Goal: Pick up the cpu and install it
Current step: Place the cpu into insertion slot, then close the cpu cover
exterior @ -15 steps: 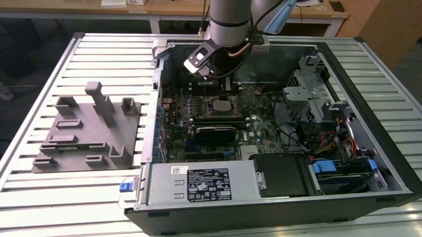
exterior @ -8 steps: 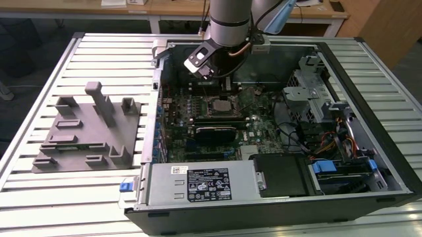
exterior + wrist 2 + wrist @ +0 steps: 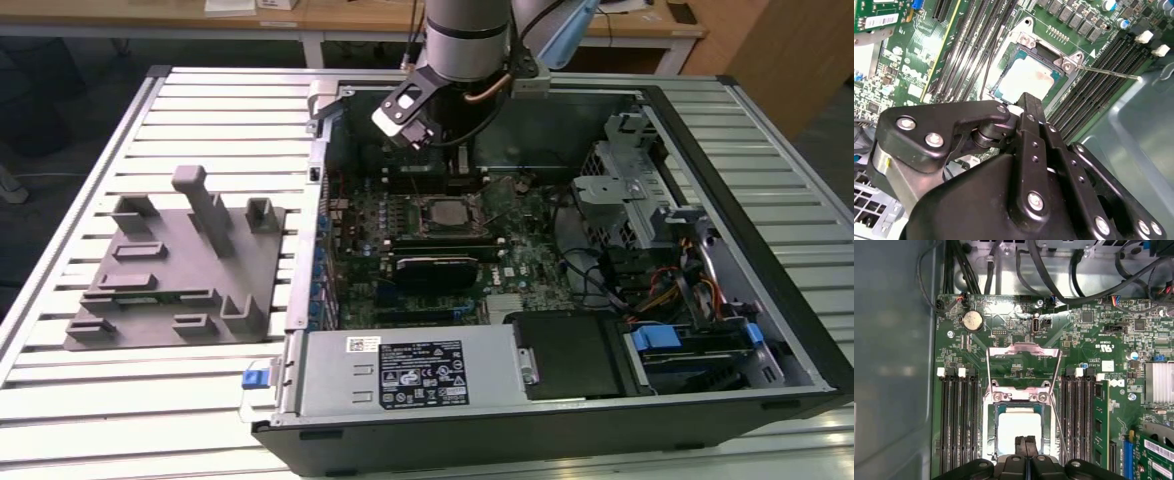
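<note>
Second wrist view shows the wire lever [image 3: 1109,73] sticking out, claw [image 3: 1027,98] closed over cpu [image 3: 1026,80].

An open computer case [image 3: 787,330] lies on the table [image 3: 80,400]. On the table at the exterior view's left, just beside the case, stands a fixture [image 3: 174,260]. The motherboard [image 3: 521,265] lies flat in the case. The socket [image 3: 441,212] sits at the board's middle, and the cpu [image 3: 1019,427] lies in it. Memory slots [image 3: 956,425] run along both sides of the socket. A black module [image 3: 434,268] lies just nearer than the socket. The power supply [image 3: 400,370] fills the case's near edge, and a drive cage [image 3: 641,200] stands at the exterior view's right. The gripper [image 3: 422,138] hangs above the socket, apart from the cpu.
</note>
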Robot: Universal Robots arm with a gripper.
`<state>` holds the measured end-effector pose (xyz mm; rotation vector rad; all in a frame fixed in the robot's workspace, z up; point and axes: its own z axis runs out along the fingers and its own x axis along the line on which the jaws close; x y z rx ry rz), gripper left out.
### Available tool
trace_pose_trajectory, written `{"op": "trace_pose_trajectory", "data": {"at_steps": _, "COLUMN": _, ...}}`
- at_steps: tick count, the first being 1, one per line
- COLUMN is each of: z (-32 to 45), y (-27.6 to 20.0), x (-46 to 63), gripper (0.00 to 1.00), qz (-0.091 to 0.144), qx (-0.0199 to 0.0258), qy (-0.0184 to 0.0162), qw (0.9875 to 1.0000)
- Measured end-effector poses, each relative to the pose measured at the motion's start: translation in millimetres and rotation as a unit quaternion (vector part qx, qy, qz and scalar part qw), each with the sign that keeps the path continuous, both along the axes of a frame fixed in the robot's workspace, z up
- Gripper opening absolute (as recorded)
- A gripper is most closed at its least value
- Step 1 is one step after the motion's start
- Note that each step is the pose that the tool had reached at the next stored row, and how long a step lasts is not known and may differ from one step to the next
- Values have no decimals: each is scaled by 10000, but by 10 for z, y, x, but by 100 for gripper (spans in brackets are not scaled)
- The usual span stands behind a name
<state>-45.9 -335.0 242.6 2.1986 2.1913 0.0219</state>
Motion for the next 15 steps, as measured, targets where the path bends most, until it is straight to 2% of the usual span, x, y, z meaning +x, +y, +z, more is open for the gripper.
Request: {"op": "trace_pose_trajectory", "data": {"at_steps": 15, "z": 6, "y": 0, "x": 26, "gripper": 11, "qz": 0, "qx": 0, "qy": 0, "qw": 10000}}
